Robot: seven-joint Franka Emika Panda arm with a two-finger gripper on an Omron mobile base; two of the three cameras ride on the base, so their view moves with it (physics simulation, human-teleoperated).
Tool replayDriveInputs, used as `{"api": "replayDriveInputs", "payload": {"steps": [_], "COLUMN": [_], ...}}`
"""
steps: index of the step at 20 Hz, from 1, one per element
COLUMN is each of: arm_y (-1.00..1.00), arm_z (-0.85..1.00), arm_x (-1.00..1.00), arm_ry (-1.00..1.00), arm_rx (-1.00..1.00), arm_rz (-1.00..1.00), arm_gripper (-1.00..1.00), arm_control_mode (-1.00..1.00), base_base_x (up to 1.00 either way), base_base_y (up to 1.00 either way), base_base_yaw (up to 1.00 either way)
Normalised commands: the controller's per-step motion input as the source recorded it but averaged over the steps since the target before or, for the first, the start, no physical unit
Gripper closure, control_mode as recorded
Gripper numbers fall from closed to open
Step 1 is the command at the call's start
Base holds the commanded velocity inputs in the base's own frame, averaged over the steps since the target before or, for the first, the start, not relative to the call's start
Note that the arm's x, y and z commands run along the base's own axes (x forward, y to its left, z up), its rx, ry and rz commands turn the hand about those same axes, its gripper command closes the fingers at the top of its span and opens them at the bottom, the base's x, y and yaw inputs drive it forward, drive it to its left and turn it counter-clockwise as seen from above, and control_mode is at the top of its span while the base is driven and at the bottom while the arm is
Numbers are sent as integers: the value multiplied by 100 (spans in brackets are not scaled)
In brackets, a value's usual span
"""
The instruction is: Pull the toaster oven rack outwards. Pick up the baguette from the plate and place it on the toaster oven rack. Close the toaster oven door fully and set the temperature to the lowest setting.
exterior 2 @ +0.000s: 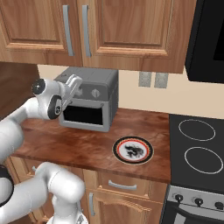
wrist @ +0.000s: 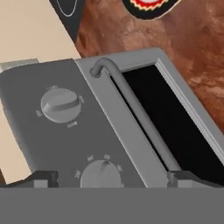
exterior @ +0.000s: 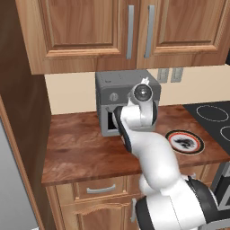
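The grey toaster oven [exterior: 108, 85] [exterior 2: 98, 83] stands at the back of the wooden counter. Its door [exterior 2: 84, 115] [wrist: 175, 118] looks shut, the bar handle [wrist: 135, 109] lying along the top of the black glass. The rack is hidden behind it. My gripper [exterior 2: 72, 87] [wrist: 113, 179] is open right in front of the dark knob panel, one knob [wrist: 100, 175] between its fingertips and another [wrist: 61, 105] further along. The plate [exterior: 184, 142] [exterior 2: 133, 150] lies right of the oven with nothing on it. The baguette is out of view.
A black stovetop [exterior: 213, 117] [exterior 2: 197, 148] with ring burners adjoins the counter on the right. Wooden wall cabinets [exterior 2: 87, 30] hang above the oven. Wall outlets [exterior 2: 152, 79] sit to the right of it. Bare counter [exterior 2: 65, 140] stretches in front of the oven.
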Motion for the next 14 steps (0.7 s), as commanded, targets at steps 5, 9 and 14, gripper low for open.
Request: {"api": "replayDriveInputs", "payload": {"steps": [5,9,14], "arm_y": [29,23,0], "arm_z": [0,0,0], "arm_x": [9,18,26], "arm_ry": [-8,-4,0], "arm_rx": [9,5,4], "arm_rz": [-3,-7,-11], "arm_gripper": [-100,-100,-100], "arm_control_mode": [-100,-100,-100], "base_base_x": [0,0,0], "base_base_y": [0,0,0], "base_base_yaw": [0,0,0]}}
